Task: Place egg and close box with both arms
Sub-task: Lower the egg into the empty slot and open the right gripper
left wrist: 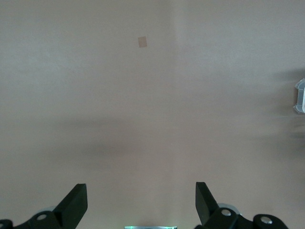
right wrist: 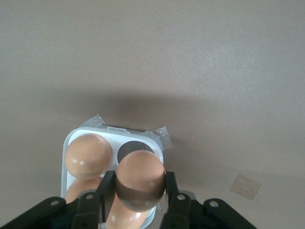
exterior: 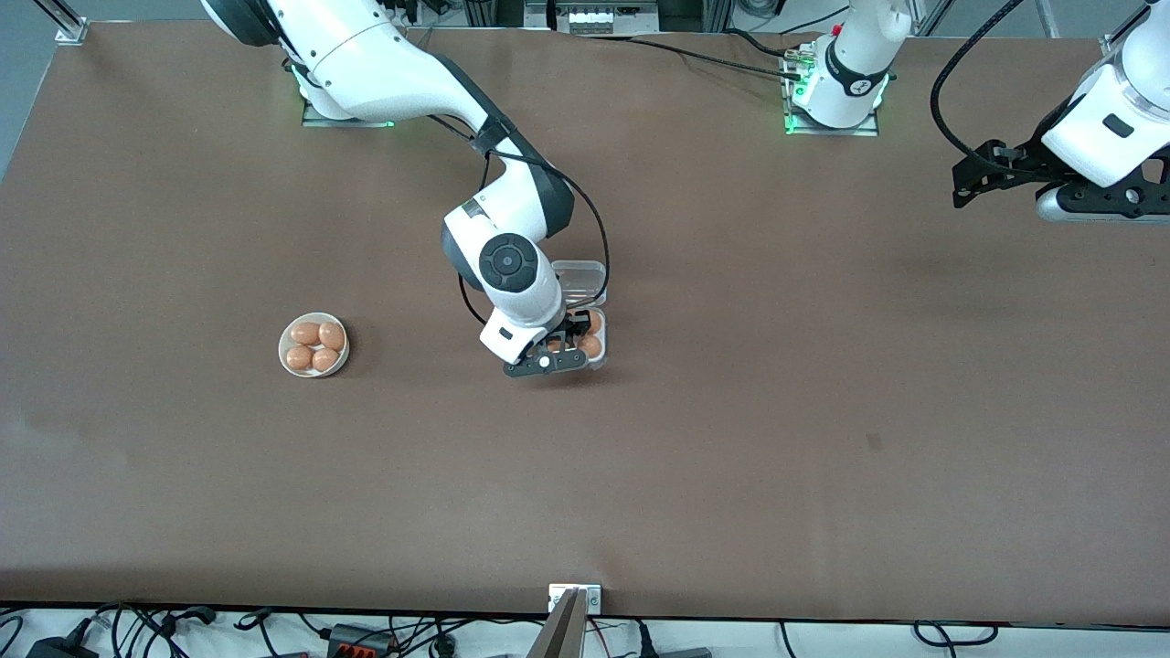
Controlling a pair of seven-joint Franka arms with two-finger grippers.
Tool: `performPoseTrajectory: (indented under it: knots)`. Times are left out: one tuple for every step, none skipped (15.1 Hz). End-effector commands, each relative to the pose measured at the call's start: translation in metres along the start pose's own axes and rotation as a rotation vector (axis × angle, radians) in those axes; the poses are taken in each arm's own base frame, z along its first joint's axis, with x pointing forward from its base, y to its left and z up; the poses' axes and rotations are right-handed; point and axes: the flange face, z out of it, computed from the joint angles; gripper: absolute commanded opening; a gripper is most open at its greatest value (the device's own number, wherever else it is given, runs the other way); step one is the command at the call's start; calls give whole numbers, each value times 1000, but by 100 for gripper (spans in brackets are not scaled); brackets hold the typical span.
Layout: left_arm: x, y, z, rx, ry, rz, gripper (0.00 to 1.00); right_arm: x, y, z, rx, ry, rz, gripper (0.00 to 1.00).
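While the right arm is reaching out from its base to the middle of the desk, the right gripper is hanging low over the box with its fingers closing on the egg, which is sitting just above an empty dark cell of the white tray. Two other eggs are lying in the box's cells on the side toward the left arm's end of the desk, and in the right wrist view one more egg is filling the cell beside the empty one. The clear lid is standing open, lying flat on the desk at the box's 12 o'clock in the front view, farther from the front camera than the tray. A round white bowl holding four eggs is sitting at about 9 o'clock from the box, well apart from it, toward the right arm's end of the desk. The left arm is waiting, its left gripper hanging with fingers spread wide and holding nothing over bare desk at the left arm's end, at about 2 o'clock from the box.
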Motion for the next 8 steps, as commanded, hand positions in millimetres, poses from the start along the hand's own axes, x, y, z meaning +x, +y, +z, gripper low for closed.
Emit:
performPoseTrajectory:
  knots:
    - [3,-6,-7,-2,-4,-7,100,1,-7,0,14,1,17,0]
    - [3,-10,-7,-2,-4,-14,100,1,-8,0,21,-3,22,0]
    - [3,-14,-7,-3,-3,-20,100,1,-7,0,26,-4,24,0]
    - [4,-18,-6,-4,-5,-28,100,1,-8,0,26,-6,21,0]
    - [4,-20,-6,-4,-6,-30,100,1,-8,0,26,-6,21,0]
    - [3,-20,-6,-4,-6,-31,100,0,-9,0,26,-6,20,0]
    - [4,-19,-6,-3,-6,-30,100,1,-7,0,27,-6,23,11]
    - [4,-18,-6,-3,-6,-30,100,1,-8,0,30,-8,29,83]
